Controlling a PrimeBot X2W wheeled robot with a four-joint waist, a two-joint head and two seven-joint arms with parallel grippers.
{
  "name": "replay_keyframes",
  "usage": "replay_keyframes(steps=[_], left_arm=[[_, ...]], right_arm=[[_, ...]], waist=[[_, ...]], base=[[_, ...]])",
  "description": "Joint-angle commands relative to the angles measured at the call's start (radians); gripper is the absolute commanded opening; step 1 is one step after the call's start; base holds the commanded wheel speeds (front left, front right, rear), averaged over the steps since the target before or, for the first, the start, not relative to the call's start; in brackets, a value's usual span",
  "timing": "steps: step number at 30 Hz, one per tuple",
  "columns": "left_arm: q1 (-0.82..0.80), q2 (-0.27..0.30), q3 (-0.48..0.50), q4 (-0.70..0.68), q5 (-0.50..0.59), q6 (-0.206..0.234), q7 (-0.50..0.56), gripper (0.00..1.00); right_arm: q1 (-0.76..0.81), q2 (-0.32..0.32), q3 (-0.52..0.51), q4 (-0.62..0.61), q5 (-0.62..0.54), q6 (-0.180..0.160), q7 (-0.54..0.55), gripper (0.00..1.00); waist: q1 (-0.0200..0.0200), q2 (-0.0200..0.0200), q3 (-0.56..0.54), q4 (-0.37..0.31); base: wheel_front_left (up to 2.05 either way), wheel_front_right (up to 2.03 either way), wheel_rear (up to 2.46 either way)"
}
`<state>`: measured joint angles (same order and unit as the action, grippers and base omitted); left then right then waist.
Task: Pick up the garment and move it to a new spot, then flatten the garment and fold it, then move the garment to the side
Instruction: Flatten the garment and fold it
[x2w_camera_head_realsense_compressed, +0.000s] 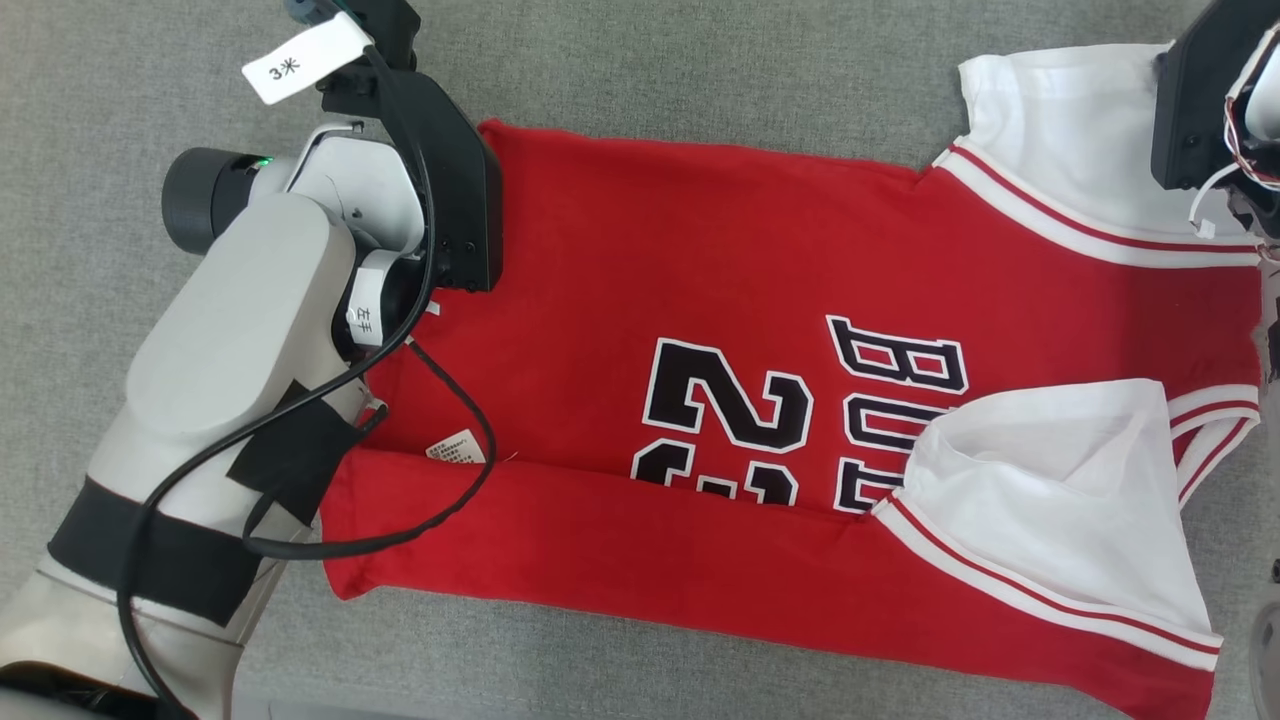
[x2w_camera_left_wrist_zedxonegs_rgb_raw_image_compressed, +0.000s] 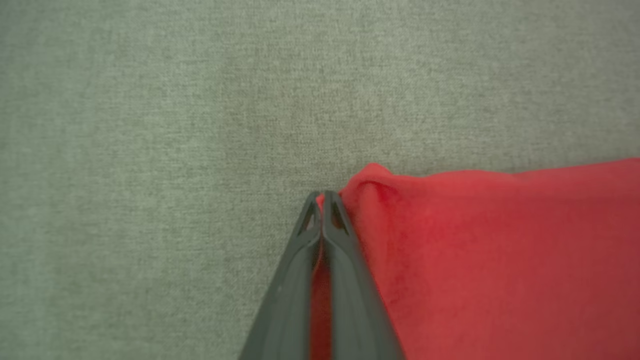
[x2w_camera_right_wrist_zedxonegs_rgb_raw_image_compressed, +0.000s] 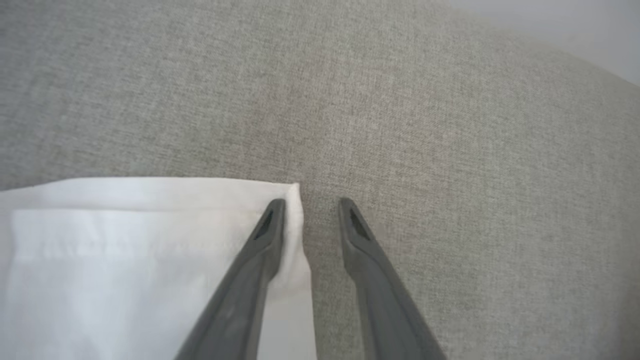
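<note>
Left gripper (x2w_camera_left_wrist_zedxonegs_rgb_raw_image_compressed: 322, 194): pinched closed on the red hem corner of the garment (x2w_camera_head_realsense_compressed: 700, 260), with cloth showing between my fingers. Right gripper (x2w_camera_right_wrist_zedxonegs_rgb_raw_image_compressed: 310, 202): jaws parted, astride the corner of the white sleeve (x2w_camera_right_wrist_zedxonegs_rgb_raw_image_compressed: 125, 240), nothing clamped. The garment lies spread on the grey cloth surface (x2w_camera_head_realsense_compressed: 700, 60), one long side folded over the print. I judge it light, limp and prone to sag. Best held at hems and corners, both ends together.
</note>
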<state>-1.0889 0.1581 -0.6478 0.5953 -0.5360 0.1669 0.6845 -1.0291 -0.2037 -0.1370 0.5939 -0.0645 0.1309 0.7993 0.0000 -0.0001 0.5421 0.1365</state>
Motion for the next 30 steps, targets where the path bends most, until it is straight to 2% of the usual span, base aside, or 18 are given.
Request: replay_keyframes(steps=[1, 4, 5, 6, 7, 14, 19, 30], left_arm=[[0.01, -0.002, -0.008, 0.011, -0.01, 0.0, -0.001, 0.0], [0.004, 0.0, -0.008, 0.017, -0.011, 0.0, -0.005, 0.0], [0.003, 0.0, -0.008, 0.019, -0.012, 0.0, -0.007, 0.0], [0.0, 0.0, -0.008, 0.023, -0.014, 0.0, -0.01, 0.0], [-0.001, -0.001, -0.009, 0.025, -0.015, -0.001, -0.013, 0.0], [0.005, -0.003, 0.001, 0.023, -0.023, -0.001, -0.049, 0.0], [0.027, -0.004, 0.018, -0.002, -0.035, -0.005, -0.1, 0.0], [0.098, 0.024, 0.081, -0.101, -0.056, 0.042, -0.251, 0.0]], right_arm=[[0.003, -0.004, -0.004, 0.01, -0.012, -0.001, -0.003, 0.35], [0.002, -0.007, 0.004, 0.013, -0.014, -0.001, -0.015, 0.31], [0.001, -0.009, 0.007, 0.015, -0.014, -0.001, -0.019, 0.26], [-0.002, -0.01, 0.015, 0.018, -0.01, -0.001, -0.026, 0.05], [-0.004, -0.01, 0.018, 0.02, -0.006, -0.001, -0.031, 0.0], [-0.003, -0.014, 0.039, 0.028, 0.027, 0.0, -0.057, 0.0], [0.034, -0.044, 0.069, -0.002, 0.082, 0.0, -0.074, 0.0], [0.178, -0.125, 0.092, -0.23, 0.228, 0.0, -0.122, 0.0]], waist=[[0.0, 0.0001, 0.002, 0.001], [0.0, 0.0001, 0.001, 0.002], [0.0, 0.0001, 0.001, 0.002], [0.0, 0.0001, 0.001, 0.002], [0.0, 0.0001, 0.002, 0.002], [0.0, 0.0001, -0.004, 0.002], [0.0, 0.0001, -0.024, 0.014], [0.0, 0.0001, -0.062, 0.016]], base=[[0.0, 0.0, 0.0], [0.0, 0.0, 0.0], [0.0, 0.0, 0.0], [0.0, 0.0, 0.0], [0.0, 0.0, 0.0], [0.0, 0.0, 0.0], [0.0, 0.0, 0.0], [0.0, 0.0, 0.0]])
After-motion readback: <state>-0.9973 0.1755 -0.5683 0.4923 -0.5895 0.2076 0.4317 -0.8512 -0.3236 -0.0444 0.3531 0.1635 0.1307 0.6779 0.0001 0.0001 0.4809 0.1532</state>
